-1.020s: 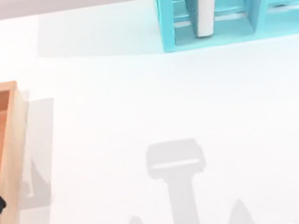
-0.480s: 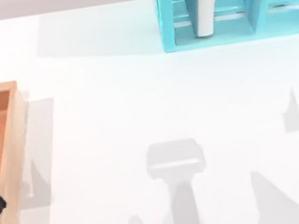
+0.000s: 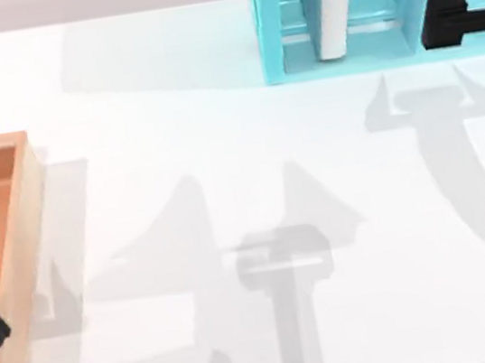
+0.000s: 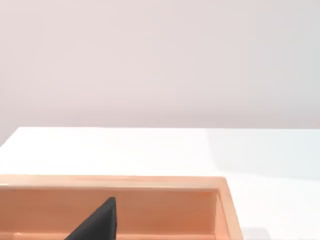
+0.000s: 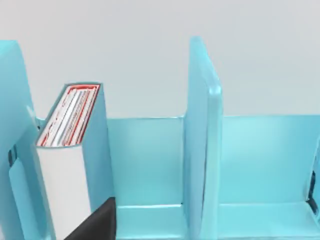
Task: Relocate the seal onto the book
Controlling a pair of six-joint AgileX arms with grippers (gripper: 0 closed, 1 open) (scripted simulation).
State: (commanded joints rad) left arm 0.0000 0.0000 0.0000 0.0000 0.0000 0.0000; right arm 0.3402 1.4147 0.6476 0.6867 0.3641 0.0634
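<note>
While right gripper (image 3: pixel 450 9) nears rack (image 3: pixel 298 64), book (image 5: pixel 70 150) stands inside.

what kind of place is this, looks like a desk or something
Probably a rendered tabletop workspace styled as a desk: a plain white table, a light-blue shelf rack holding an upright book, and a wooden tray at the left edge.

A light-blue shelf rack (image 5: pixel 150 165) stood against a plain pale backdrop, split by an upright divider (image 5: pixel 202 135) into open compartments. In the compartment beside the rack's outer wall (image 5: pixel 12 125), a thick book (image 5: pixel 65 175) stood upright, leaning slightly, its white face toward the camera and red-edged bands visible at its top end. A dark fingertip (image 5: pixel 95 225) of the right pincer jutted into the foreground just in front of the book's base.
</note>
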